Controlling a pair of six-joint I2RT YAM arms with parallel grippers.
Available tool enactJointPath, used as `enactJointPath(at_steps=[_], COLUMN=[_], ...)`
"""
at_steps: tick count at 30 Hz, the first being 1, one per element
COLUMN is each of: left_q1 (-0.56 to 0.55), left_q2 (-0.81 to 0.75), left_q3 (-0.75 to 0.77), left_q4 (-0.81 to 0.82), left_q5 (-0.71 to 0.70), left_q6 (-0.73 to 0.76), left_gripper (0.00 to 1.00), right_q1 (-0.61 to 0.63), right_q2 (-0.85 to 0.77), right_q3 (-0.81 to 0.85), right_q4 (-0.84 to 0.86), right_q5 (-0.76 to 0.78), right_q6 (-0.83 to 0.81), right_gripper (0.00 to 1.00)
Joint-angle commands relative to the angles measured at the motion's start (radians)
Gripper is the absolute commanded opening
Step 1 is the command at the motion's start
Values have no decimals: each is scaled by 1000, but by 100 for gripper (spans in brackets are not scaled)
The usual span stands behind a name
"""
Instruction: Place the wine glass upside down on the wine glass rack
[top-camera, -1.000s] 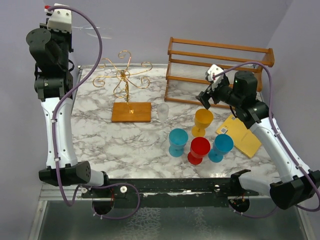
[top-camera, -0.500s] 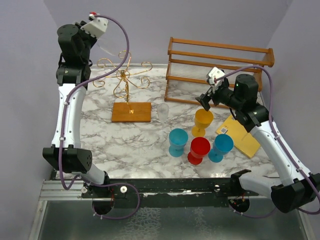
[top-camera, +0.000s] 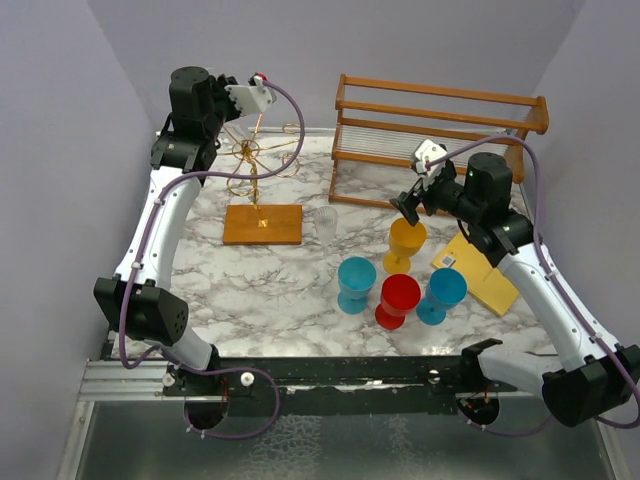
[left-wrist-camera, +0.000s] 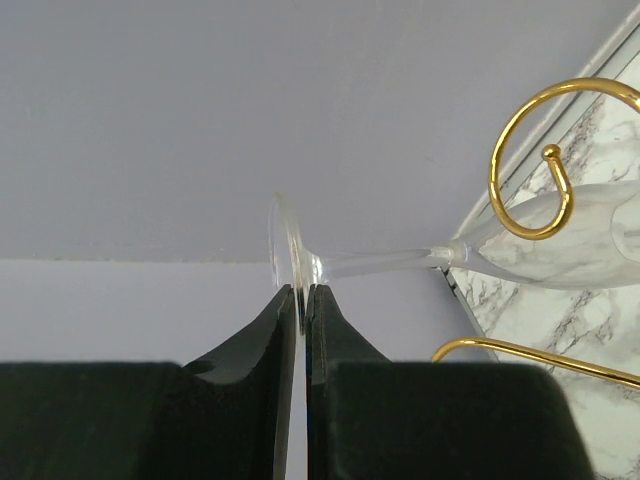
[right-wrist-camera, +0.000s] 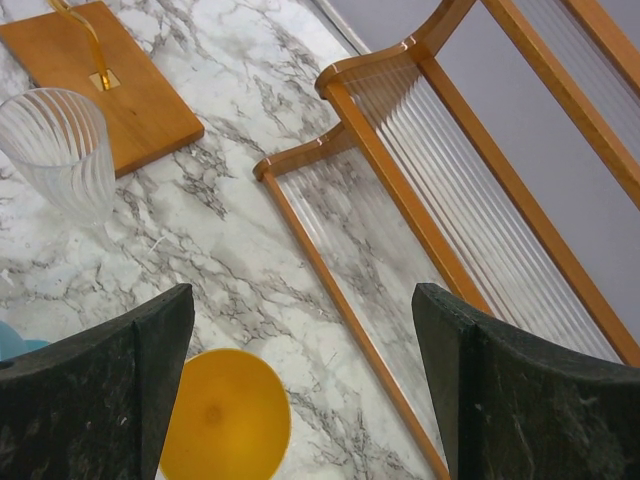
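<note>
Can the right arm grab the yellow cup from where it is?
Probably yes. The right gripper hangs open above the yellow cup, with nothing between them.

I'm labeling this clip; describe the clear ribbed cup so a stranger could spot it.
Find the gold wire rack at the table's far left. Just right of its wooden base stands the cup. It is clear and ribbed; the goblets nearby are yellow, red and blue.
</note>
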Motion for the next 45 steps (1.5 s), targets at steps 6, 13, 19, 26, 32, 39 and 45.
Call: enactJointPath(at_steps=[6,13,19,26,32,39,45], left_q1=[-23,-38,-54,-73,-86,-99,-118], left_q2=[-50,-55,-49,-39,-32,-24,-13], left_q3=[2,33,54,63,76,91,88], left_q4=[-74,-173,-241,-250,-262,-270,-234], left_q5=[96,160,191,194,204,228,203], left_q6=[99,105,122,130,136,152,164], left_gripper=[0,0,0,0,0,0,0], right_q1=[-9,-8,-8,-11,-14,-15,-15], right_q2=[-25,-27,-29,-30,-28,-28,-27], right_q3=[-20,-26,-26,-28,-31,-36,-36], right_q4=[47,48,49,50,51,54,55], right_q5=[-22,-26,-28,-30,-29,-28,-28], right_q6=[-13,-16,-15,-16,-19,-20,-21], right_gripper=[90,90,90,90,90,90,90])
